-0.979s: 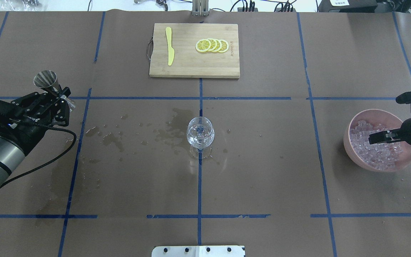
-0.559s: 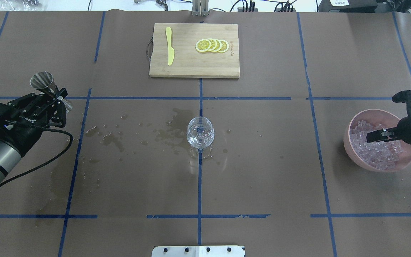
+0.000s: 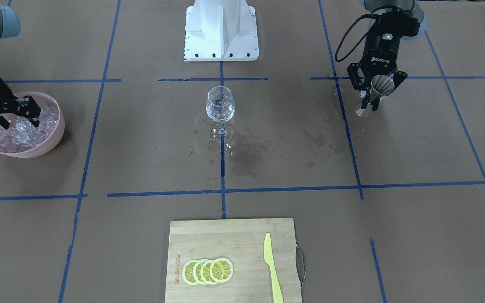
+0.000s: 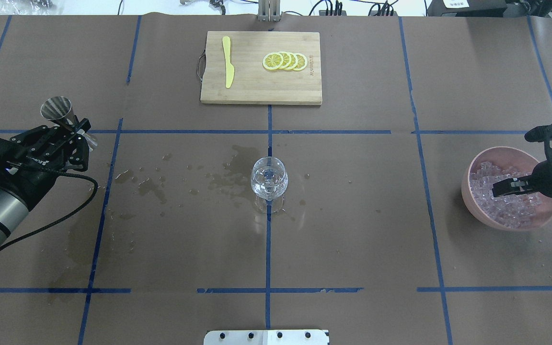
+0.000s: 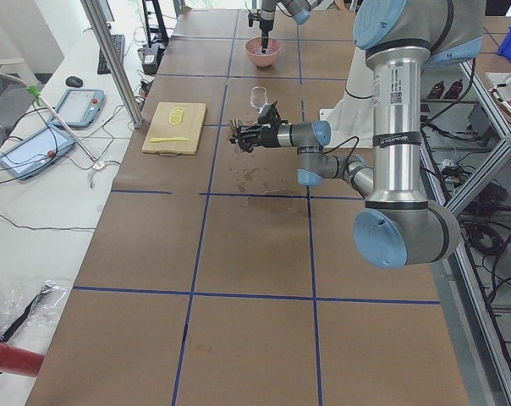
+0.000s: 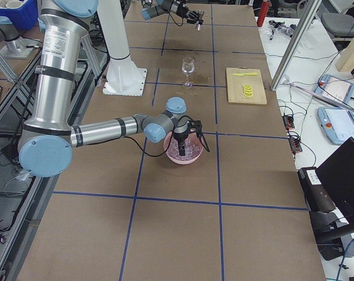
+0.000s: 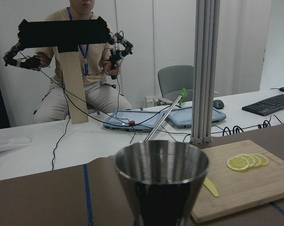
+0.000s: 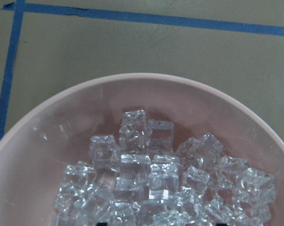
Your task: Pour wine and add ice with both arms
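Observation:
A clear stemmed wine glass [image 4: 269,179] stands upright at the table's middle, also in the front view [image 3: 220,105]. My left gripper [image 4: 78,128] is shut on a steel jigger [image 4: 57,108], held off the table at the far left; the left wrist view shows its cup [image 7: 161,179] close up. My right gripper [image 4: 496,188] is open, jaws spread, and reaches down into a pink bowl [image 4: 477,163] onto the ice [image 4: 511,211]. In the front view its fingers straddle ice [image 3: 19,134]. The right wrist view shows the ice pile [image 8: 151,174] just below.
A bamboo cutting board [image 4: 257,86] at the far middle carries lemon slices [image 4: 285,61] and a yellow knife [image 4: 228,62]. Wet stains [image 4: 228,177] mark the brown paper left of the glass. The white robot base [image 3: 221,29] stands on the near side of the glass.
The left gripper moved the jigger slightly left, then held still. The right gripper shifted a little within the bowl and sits slightly lower over the ice.

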Controlling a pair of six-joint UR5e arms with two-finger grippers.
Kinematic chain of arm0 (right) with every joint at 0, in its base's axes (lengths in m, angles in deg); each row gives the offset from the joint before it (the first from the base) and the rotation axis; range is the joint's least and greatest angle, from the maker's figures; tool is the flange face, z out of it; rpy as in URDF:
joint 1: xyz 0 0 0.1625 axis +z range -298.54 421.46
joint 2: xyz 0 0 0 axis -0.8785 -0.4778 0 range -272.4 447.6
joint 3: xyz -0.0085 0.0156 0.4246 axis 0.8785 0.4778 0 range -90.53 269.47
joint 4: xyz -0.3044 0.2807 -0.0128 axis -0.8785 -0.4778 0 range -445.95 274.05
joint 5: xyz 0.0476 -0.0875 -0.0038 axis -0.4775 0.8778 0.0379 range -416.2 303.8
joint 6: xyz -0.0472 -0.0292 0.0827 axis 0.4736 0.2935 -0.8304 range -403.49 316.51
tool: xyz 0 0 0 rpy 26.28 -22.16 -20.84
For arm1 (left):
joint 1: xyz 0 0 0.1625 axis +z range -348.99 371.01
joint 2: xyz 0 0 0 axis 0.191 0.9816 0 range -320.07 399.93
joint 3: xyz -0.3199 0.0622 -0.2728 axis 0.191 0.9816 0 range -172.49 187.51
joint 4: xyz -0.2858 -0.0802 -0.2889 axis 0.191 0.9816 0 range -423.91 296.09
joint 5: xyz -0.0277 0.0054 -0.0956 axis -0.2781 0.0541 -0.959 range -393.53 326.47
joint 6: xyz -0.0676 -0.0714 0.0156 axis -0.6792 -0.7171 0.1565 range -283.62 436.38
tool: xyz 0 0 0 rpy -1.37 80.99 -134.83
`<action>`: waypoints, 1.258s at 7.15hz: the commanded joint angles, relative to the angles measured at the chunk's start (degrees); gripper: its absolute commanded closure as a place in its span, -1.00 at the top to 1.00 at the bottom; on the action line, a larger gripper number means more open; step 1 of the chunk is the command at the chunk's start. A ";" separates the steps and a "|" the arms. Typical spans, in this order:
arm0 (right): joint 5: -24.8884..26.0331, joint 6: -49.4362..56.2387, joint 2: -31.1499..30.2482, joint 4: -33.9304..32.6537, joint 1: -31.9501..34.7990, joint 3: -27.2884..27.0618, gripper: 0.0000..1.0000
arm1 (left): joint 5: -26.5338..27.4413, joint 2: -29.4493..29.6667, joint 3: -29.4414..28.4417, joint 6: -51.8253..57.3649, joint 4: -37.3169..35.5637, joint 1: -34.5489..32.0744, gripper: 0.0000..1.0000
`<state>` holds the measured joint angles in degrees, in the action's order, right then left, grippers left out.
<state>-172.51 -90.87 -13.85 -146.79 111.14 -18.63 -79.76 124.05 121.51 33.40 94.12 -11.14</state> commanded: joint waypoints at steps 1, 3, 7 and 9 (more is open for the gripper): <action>-0.86 0.01 -0.15 -0.06 -0.02 0.00 0.46 | 0.00 0.09 -0.09 0.00 0.00 0.00 -1.00; -0.86 0.10 -0.42 -0.07 0.15 -0.09 0.39 | 0.00 0.17 -0.09 -0.09 0.00 0.00 -1.00; -0.86 0.36 -0.68 -0.24 0.15 0.00 -0.08 | 0.08 0.00 -1.32 -0.53 0.26 0.00 -1.00; -0.86 0.53 -0.68 -0.24 0.33 -0.09 -0.35 | 0.08 0.00 -1.76 -0.61 0.26 0.00 -1.00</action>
<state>-173.36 -90.48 -14.53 -147.03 111.38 -18.67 -79.67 124.06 119.96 32.84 94.38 -11.14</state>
